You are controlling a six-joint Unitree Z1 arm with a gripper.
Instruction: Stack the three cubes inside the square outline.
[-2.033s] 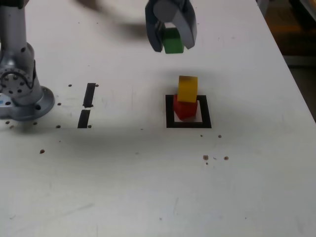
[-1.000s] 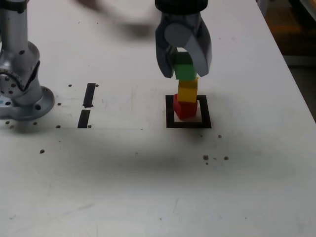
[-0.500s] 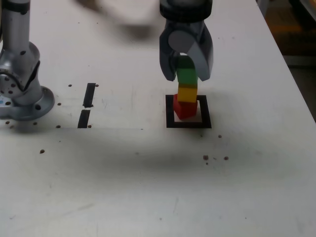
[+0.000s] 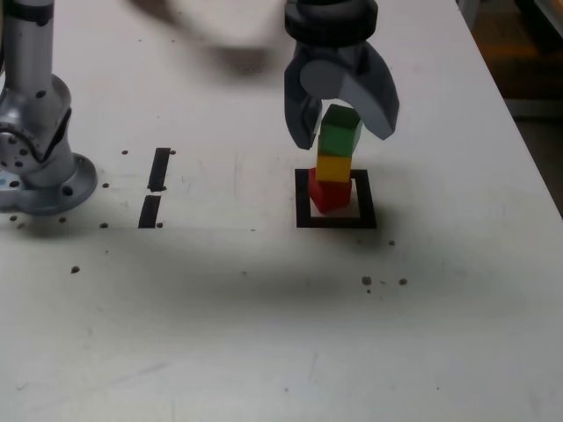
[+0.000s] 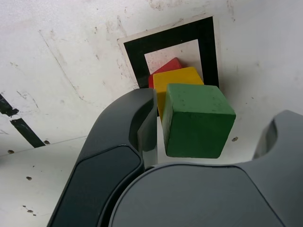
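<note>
The three cubes stand as one tower inside the square outline (image 4: 303, 216) of black tape. The red cube (image 4: 329, 196) is at the bottom, the yellow cube (image 4: 333, 167) on it, and the green cube (image 4: 339, 132) on top, sitting slightly skewed. My gripper (image 4: 345, 136) hangs over the tower, open, one finger on each side of the green cube. The wrist view looks down on the green cube (image 5: 196, 120), yellow cube (image 5: 182, 78), red cube (image 5: 165, 68) and outline (image 5: 170, 40). There a thin gap separates one finger (image 5: 144, 127) from the green cube, and the other finger stands well away.
The arm's grey base (image 4: 35, 167) stands at the exterior view's left. Two short black tape strips (image 4: 158, 169) (image 4: 149, 211) lie between the base and the outline. Small dark specks dot the white table (image 4: 264, 334). Its edge runs down the exterior view's right.
The gripper brought the green cube down onto the yellow one, then its jaws spread apart and let go. The green cube now rests on the tower, slightly turned.
</note>
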